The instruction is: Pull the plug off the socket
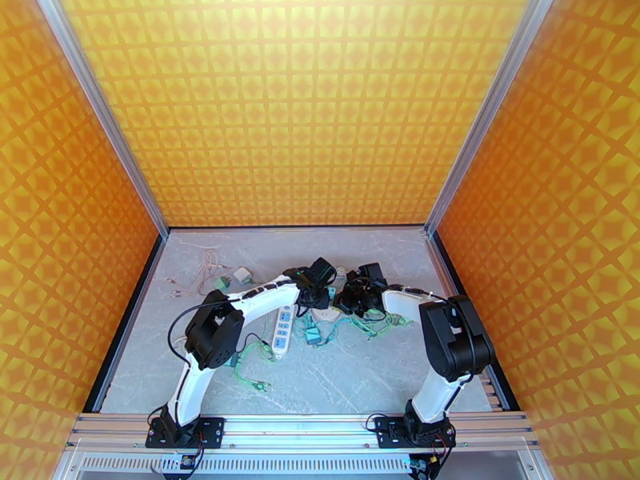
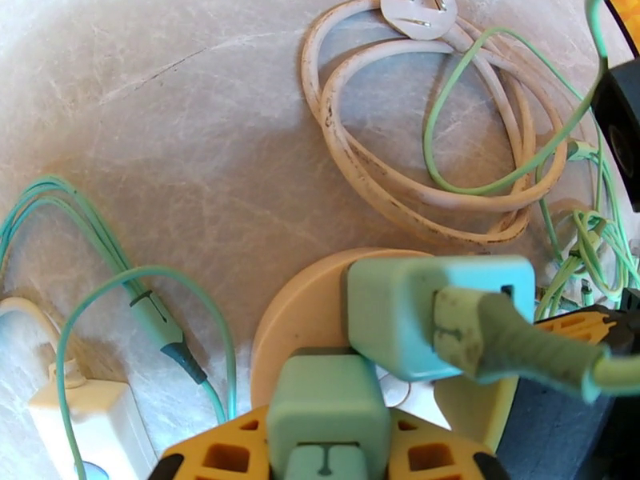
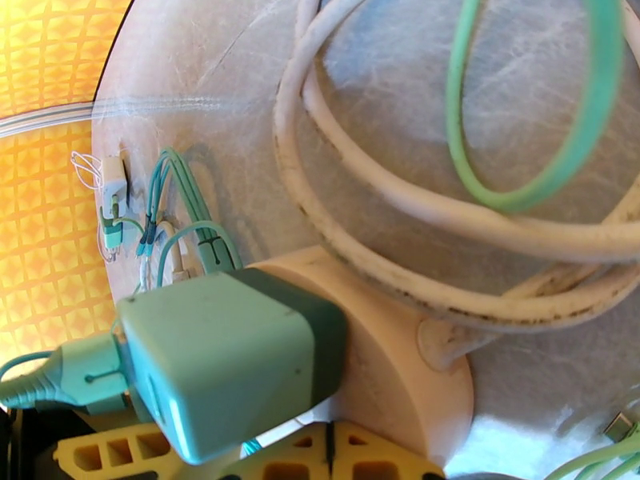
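Your left gripper (image 2: 324,459) is clamped on the green plug (image 2: 328,414). Its yellow fingers (image 2: 216,456) sit snug on both sides with the jaws only slightly apart, just the width of the plug body. That plug stands on the near rim of the round beige socket (image 2: 300,322); from your wrist camera you cannot tell whether its pins are seated.

Right beside it, on top of the same socket, lies a teal adapter (image 2: 432,310). A thick, grubby green cable (image 2: 512,342) is plugged into the adapter and runs off away from the socket toward your right arm.

Your right gripper (image 3: 324,454) is fully closed, its yellow fingertips together at the socket's edge just under that adapter. You cannot tell from here whether it is pinching anything.

Beyond the socket, a dirty white cord (image 2: 384,178) lies coiled on the marble table (image 2: 160,154), tangled with thin green leads. In the overhead view, both arms meet over the socket, with a white power strip (image 1: 282,330) just to the left of it.
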Motion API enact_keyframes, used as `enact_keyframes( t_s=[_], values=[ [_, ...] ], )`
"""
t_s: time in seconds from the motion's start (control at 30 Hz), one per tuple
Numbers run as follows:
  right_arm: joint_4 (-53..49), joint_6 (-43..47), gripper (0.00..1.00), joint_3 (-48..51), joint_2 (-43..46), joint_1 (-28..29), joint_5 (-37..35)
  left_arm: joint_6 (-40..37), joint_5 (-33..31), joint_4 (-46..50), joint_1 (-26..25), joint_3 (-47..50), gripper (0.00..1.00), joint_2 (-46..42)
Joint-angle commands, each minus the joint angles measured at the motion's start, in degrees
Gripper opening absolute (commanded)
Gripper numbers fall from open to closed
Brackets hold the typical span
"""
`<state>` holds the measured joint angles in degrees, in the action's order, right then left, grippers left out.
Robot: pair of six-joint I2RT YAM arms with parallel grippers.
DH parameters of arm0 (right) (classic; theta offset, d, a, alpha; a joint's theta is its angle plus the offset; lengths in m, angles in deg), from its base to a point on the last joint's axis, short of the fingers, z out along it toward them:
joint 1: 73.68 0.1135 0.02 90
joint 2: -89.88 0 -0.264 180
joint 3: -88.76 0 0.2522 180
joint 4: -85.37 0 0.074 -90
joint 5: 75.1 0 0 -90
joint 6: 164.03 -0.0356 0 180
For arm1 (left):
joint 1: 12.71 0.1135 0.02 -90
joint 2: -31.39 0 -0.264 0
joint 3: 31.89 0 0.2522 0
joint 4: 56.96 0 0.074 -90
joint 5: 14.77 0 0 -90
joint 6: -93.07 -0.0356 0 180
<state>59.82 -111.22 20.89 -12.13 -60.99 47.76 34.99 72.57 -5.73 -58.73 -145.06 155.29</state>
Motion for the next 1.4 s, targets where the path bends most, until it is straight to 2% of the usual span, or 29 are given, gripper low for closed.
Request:
enact_keyframes(
  t_s=[0.0, 0.13, 0.37, 0.47, 0.67, 1.07, 1.27, 1.37],
  values=[
    [-8.27, 1.41, 0.0, 2.28, -3.96, -0.57, -9.78, 0.2, 1.82, 1.09, 0.73, -1.42, 0.0, -4.16],
    [-8.33, 1.58, 0.0, 2.17, -4.19, -0.56, -9.79, -2.67, -1.27, 4.15, -1.08, -4.92, 0.0, -1.9],
    [-8.85, 1.85, 0.0, 1.38, -4.77, -0.59, -9.67, -9.09, -14.1, 14.06, -7.12, -15.18, 0.0, 4.78],
    [-9.21, 1.91, 0.0, 1.18, -4.86, -0.56, -9.78, -10.22, -15.88, 15.86, -8.47, -17.08, 0.0, 6.59],
    [-9.94, 2.43, 0.0, 1.17, -4.77, -0.56, -10.36, -8.89, -15.29, 15.82, -8.47, -16.94, 0.0, 6.3],
    [-10.1, 2.77, 0.0, 1.07, -4.89, -0.56, -10.29, 1.16, 3.94, 9.98, 1.73, -10.35, 0.0, -1.31],
    [-9.88, 2.6, 0.0, 1.36, -4.77, -0.56, -10.36, -1.01, 3.7, 11.32, 1.49, -11.29, 0.0, -0.39],
    [-9.86, 2.56, 0.0, 1.55, -4.68, -0.56, -10.42, -3.9, -1.3, 14.53, -1.02, -14.07, 0.0, 1.37]
  ],
)
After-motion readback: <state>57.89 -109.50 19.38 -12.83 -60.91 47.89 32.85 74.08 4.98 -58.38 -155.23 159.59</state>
